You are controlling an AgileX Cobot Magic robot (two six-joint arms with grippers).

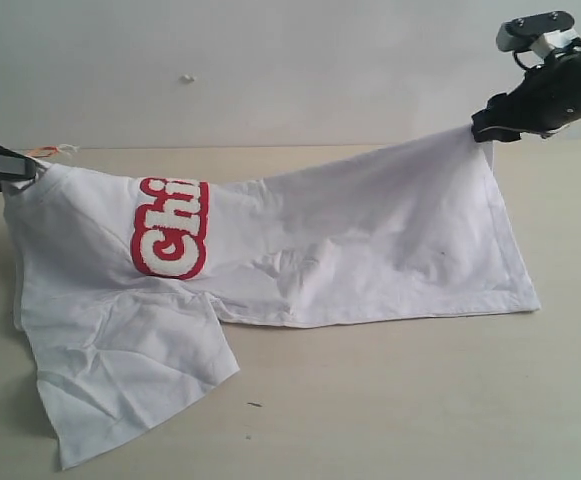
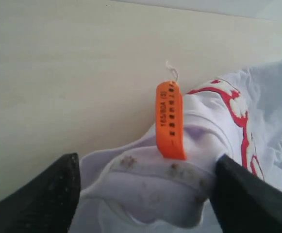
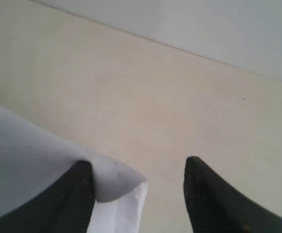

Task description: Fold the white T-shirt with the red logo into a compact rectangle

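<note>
Now | one thin white cotton T-shirt (image 1: 370, 240) with one red-outlined logo (image 1: 170, 228), stretched above the beige tabletop (image 1: 420, 400) | two grippers: left gripper (image 2: 145, 194) pinching the collar, right gripper (image 3: 138, 194) open with the hem at one jaw | one orange neck tag (image 2: 170, 120)

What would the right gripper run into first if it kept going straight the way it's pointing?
Probably only the bare table. Beyond the right gripper, which has the white T-shirt hem at one jaw, nothing else shows; depth is unclear.
</note>
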